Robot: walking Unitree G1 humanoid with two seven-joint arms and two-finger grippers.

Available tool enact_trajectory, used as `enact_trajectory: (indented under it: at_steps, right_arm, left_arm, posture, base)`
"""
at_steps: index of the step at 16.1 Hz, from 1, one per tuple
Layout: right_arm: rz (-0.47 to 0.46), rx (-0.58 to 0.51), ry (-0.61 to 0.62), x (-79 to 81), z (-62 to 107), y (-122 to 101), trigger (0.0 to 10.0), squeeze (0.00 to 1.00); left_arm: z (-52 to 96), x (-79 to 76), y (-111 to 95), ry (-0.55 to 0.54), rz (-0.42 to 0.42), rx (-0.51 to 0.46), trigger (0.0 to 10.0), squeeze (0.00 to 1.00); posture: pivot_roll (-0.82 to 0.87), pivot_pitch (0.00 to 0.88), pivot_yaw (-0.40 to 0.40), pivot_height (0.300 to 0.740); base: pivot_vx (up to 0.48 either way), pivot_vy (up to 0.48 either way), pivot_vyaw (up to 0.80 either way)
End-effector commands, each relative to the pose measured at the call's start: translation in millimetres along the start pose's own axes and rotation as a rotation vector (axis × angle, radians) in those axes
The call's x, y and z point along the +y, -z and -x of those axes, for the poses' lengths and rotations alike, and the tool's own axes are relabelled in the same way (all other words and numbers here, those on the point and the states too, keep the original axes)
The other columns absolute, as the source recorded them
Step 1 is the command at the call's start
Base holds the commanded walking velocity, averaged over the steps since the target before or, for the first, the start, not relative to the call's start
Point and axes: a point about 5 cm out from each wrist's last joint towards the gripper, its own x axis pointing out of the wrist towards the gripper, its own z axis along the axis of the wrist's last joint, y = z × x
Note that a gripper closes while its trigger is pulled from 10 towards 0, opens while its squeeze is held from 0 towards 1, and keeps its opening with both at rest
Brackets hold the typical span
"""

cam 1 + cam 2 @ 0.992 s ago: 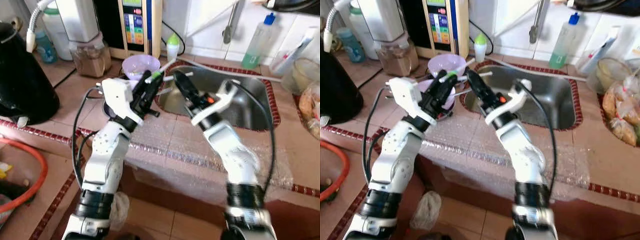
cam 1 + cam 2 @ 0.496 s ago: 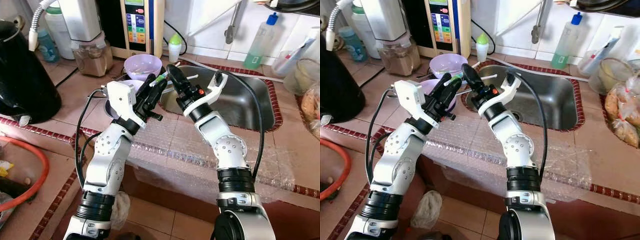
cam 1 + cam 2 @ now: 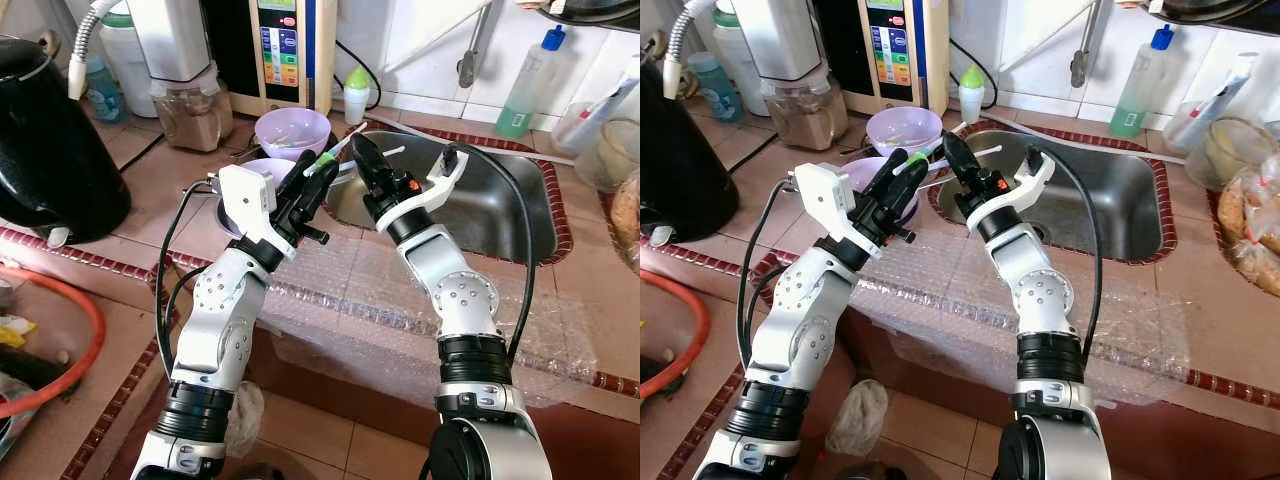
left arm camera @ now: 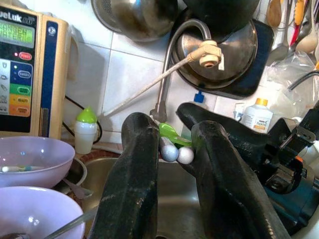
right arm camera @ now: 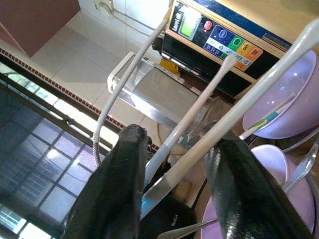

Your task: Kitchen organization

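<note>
Left wrist view: left gripper (image 4: 172, 164) pinching green-and-white utensils (image 4: 174, 144) between its fingers. Right gripper (image 5: 174, 179) open around the same long, thin white handles (image 5: 199, 112), beside lilac bowls (image 3: 293, 130).

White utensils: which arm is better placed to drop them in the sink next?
Right, probably. The right gripper already has the white utensils between its fingers and sits at the sink rim. The left gripper grips a green utensil beside the purple bowls.

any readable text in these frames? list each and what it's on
"euLuk" with small blurred characters after it: top of the beige control panel, first letters cut off by the frame edge.
Panel's green display and coloured buttons: too blurred to read.
White bottle label: too small to read.
Black kettle lettering: too small to read.
</note>
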Motion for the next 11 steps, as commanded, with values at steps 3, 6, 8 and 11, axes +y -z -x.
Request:
enact_trajectory:
  at_steps: [3, 6, 8, 11]
  right_arm:
    - [-0.009, -0.026, -0.030, 8.1, -7.4, -1.2, 0.0, 0.00]
    - [-0.004, -0.035, -0.033, 8.9, -8.5, -3.1, 0.0, 0.00]
    - [0.001, -0.042, -0.036, 10.4, -9.9, -4.7, 0.0, 0.00]
    - [0.023, -0.057, -0.049, 14.8, -12.9, -8.9, 0.0, 0.00]
  left_arm:
    - [1.0, 1.3, 5.4, -0.005, -0.012, 0.029, 10.0, 0.00]
    - [1.2, -0.8, 7.9, 0.015, -0.020, 0.040, 10.0, 0.00]
    - [1.2, -1.4, 9.0, 0.022, -0.018, 0.043, 10.0, 0.00]
    - [1.3, -1.3, 11.6, 0.026, -0.004, 0.052, 10.0, 1.00]
  posture:
    - [-0.04, 0.000, 0.033, 0.740]
    - [-0.04, 0.000, 0.034, 0.740]
    - [-0.04, 0.000, 0.032, 0.740]
    - [-0.04, 0.000, 0.036, 0.740]
  base:
    - [0.000, 0.000, 0.00]
    - [0.000, 0.000, 0.00]
    - [0.000, 0.000, 0.00]
    - [0.000, 0.000, 0.00]
